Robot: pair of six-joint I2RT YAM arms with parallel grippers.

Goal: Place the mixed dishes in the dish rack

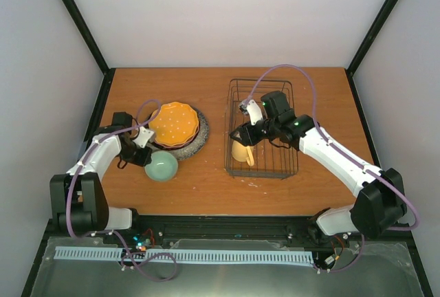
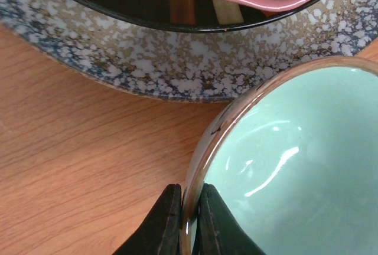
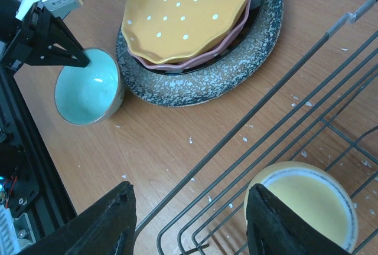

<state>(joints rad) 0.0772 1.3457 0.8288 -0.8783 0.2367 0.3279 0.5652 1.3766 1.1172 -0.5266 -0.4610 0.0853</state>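
Edges: the bowl (image 2: 295, 166) sits on the table (image 1: 206, 187) just beside the speckled plate (image 2: 195, 66); we cannot tell whether their rims touch. Bare wood lies open on the bowl's near and left sides. The dotted plate (image 1: 173, 124) tops the stack on the speckled plate. The mug (image 3: 307, 208) sits inside the rack (image 1: 228, 125), at its near left corner.

Jaws: the left gripper (image 2: 188, 219) pinches the bowl's rim, one finger inside and one outside, nearly together. The right gripper (image 3: 189, 219) hangs over the rack beside the mug, jaws well apart, gripping nothing.
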